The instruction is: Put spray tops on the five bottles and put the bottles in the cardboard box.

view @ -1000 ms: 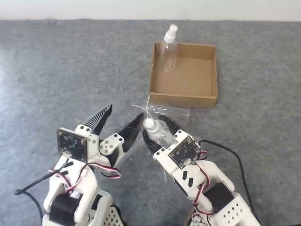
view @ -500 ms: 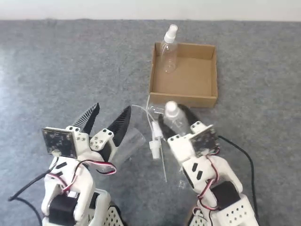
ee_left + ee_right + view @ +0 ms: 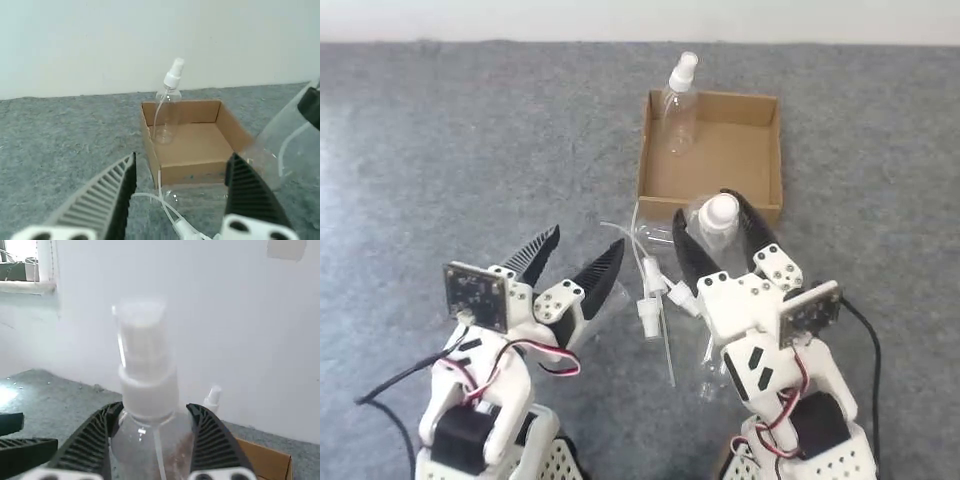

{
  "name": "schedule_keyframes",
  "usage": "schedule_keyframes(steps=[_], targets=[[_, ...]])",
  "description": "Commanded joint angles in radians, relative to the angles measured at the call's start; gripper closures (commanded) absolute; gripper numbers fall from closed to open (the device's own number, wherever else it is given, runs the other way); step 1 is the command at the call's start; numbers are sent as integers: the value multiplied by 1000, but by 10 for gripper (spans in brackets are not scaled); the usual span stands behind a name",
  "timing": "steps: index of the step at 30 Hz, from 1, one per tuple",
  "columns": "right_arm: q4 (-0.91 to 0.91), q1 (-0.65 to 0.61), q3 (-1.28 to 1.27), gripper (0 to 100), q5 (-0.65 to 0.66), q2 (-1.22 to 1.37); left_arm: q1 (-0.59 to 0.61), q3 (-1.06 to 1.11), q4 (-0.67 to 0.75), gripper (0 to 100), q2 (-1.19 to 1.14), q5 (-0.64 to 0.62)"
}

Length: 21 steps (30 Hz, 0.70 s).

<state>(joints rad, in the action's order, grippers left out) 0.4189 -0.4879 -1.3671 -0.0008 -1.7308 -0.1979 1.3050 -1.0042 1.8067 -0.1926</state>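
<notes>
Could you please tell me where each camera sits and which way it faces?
High view: fixed above the table, looking down at the cardboard box; the left arm and right arm show at the picture's bottom.
Left wrist view: on the left arm's wrist, facing the box and wall; the open left gripper frames it.
Right wrist view: on the right arm's wrist, facing the wall; the right gripper is shut on a capped bottle.
Shared: all three show the standing bottle in the box's corner.
</notes>
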Motion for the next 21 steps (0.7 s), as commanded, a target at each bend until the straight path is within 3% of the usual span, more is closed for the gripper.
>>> schedule_keyframes(steps=[1,18,21], targets=[[-53,18,66,986,-14,-4,-8,-7,29,729,5,11],[-97,16,450,986,-25,616,-8,-8,26,728,5,11],[-170,-12,473,986,-25,673,-8,-8,26,728,5,11]])
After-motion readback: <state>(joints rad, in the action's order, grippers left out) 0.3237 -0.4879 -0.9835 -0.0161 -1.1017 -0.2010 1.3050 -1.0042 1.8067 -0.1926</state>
